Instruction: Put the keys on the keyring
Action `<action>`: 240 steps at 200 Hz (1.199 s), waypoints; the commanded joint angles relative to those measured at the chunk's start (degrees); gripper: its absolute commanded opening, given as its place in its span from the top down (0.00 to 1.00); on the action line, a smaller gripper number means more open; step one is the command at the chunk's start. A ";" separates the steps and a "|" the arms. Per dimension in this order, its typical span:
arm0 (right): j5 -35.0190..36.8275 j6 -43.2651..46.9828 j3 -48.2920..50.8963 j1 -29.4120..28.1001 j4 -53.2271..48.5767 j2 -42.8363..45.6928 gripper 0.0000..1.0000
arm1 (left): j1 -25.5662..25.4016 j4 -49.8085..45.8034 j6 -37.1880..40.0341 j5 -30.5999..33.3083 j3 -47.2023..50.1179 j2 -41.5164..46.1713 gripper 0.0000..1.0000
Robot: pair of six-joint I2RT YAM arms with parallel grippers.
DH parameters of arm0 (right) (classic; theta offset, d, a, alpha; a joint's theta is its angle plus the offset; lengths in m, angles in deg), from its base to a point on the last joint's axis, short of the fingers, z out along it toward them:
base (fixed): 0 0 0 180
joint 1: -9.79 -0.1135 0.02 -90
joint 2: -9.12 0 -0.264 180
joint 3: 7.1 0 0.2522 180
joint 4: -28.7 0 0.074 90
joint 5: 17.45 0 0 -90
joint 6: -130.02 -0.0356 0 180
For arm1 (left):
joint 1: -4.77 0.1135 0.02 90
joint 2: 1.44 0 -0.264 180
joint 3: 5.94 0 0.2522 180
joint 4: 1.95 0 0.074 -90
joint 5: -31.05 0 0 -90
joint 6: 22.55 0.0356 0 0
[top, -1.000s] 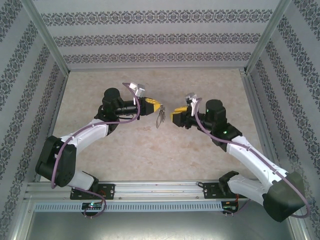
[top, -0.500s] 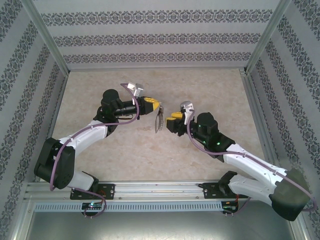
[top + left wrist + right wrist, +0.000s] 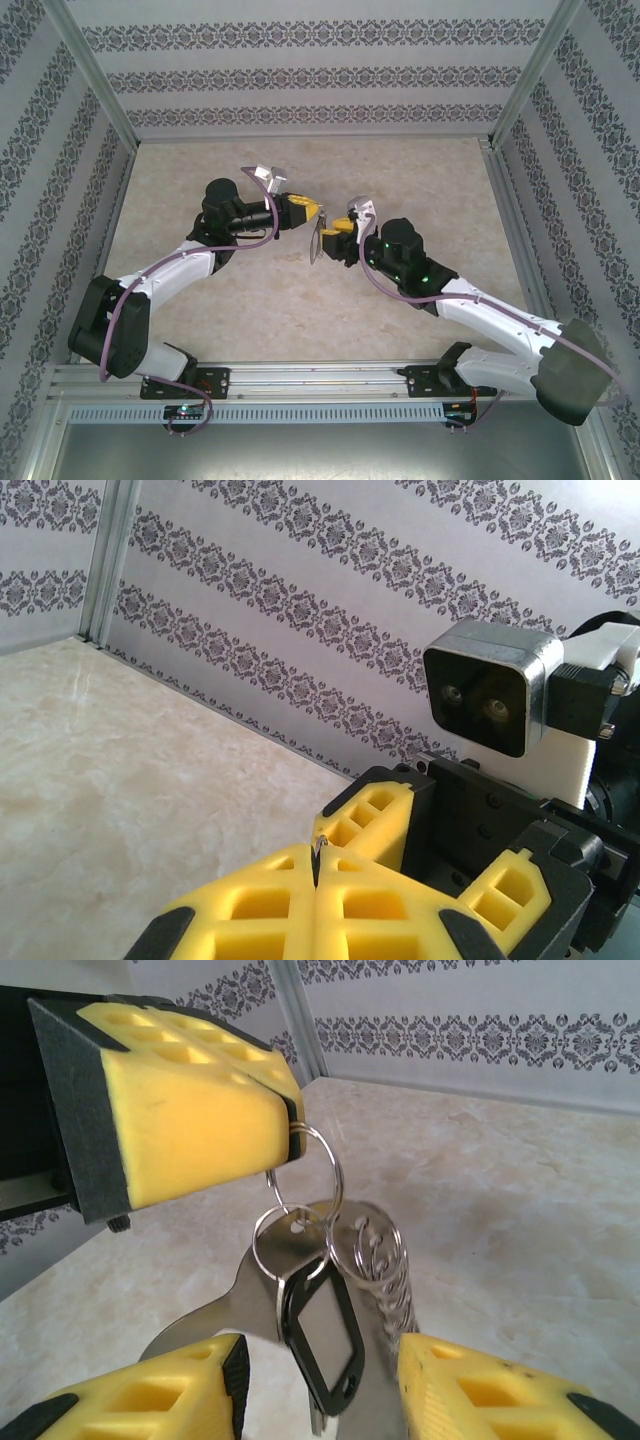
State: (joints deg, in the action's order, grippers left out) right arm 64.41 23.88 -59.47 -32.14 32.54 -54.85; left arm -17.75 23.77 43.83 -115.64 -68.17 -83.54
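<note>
My left gripper (image 3: 317, 212) hangs above the table, shut on a thin wire ring (image 3: 318, 1160). Its closed fingertips (image 3: 316, 868) show a sliver of metal between them. From that ring dangles the keyring (image 3: 225, 1295), a flat grey metal piece with a coil of small rings (image 3: 388, 1265) on its right side. A key with a black head (image 3: 325, 1335) hangs in front of it on a smaller ring. In the top view the bunch (image 3: 317, 243) hangs between the two arms. My right gripper (image 3: 322, 1360) is open, one yellow finger on each side of the bunch and neither touching it.
The marble-patterned table (image 3: 250, 300) lies below, with patterned walls (image 3: 320, 70) at the back and sides. The right wrist camera housing (image 3: 490, 685) sits just beyond my left fingertips.
My right arm has swung left toward the hanging bunch, so its open fingers now flank it. The left arm has held still with the ring pinched.
</note>
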 commanded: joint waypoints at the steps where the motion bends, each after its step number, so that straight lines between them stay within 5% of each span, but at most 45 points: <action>1: 0.79 1.02 -2.27 -0.87 2.13 -1.19 0.57 | -0.55 3.00 0.85 -0.27 -0.50 0.82 1.00; 104: -0.29 1.29 -2.96 -1.34 2.13 -3.16 0.97 | -0.53 3.23 0.67 -0.09 -0.57 1.08 1.00; 240: -3.71 1.80 -5.07 -2.24 0.78 -6.01 1.00 | -0.55 3.93 0.28 0.07 -0.58 1.13 1.00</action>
State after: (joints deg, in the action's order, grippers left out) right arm 62.44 24.95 -62.62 -33.60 33.35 -60.64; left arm -17.75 23.80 43.81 -115.62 -68.17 -83.54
